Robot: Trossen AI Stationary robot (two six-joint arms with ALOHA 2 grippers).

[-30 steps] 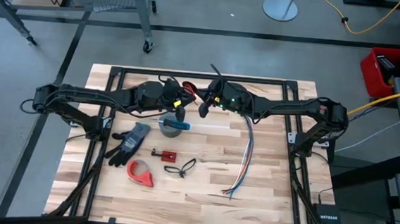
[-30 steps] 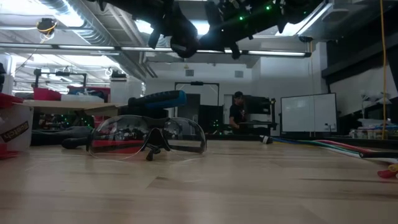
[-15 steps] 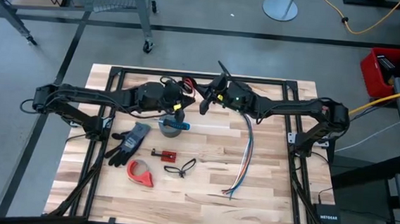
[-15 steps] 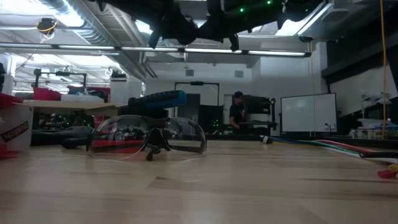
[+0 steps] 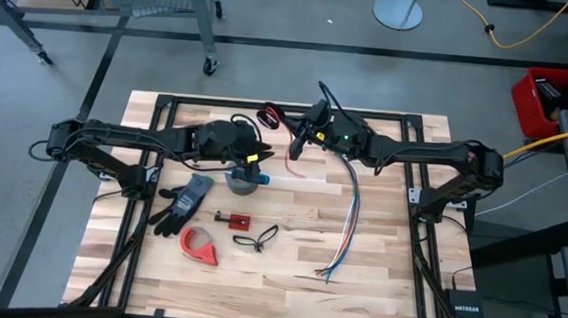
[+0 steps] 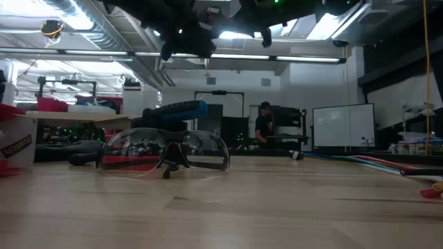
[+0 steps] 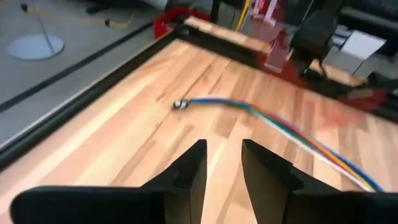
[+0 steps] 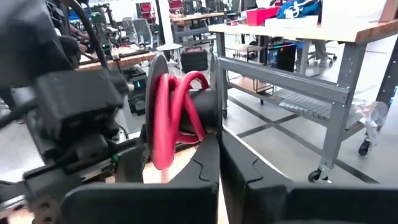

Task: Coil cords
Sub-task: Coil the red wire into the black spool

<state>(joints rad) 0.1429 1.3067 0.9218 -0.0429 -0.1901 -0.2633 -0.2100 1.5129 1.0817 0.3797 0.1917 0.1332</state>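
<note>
The red cord (image 8: 174,115) is wound in a small coil around a black part (image 8: 205,112). It hangs high above the table's far middle (image 5: 267,116), just past my right gripper (image 8: 219,152), which is shut on it. A thin red tail (image 5: 293,168) trails down from the coil. My left gripper (image 7: 224,165) stands open with nothing between its fingers, above the grey tape roll (image 5: 244,181) and just left of the coil (image 5: 256,157). In the low view both grippers show only as dark shapes at the top (image 6: 201,28). My right gripper holds the red coil at its near side, by the black part (image 8: 208,134), between its two shut fingers. The fingers come level from the table's right. The fingertips themselves hide the exact place of contact. The coil is lifted clear of the table, its loops upright.
A blue-handled tool (image 5: 253,176) lies on the grey tape roll. On the table are a grey glove (image 5: 186,200), a red tape dispenser (image 5: 198,243), safety glasses (image 5: 256,239), a small red piece (image 5: 232,219) and a long multicoloured wire bundle (image 5: 348,219). Bare wood lies at the near right.
My left gripper has opened and let go of the cord, tipping a little downward. My right gripper has risen and gone toward the far edge with the red coil, which now hangs from it alone.
</note>
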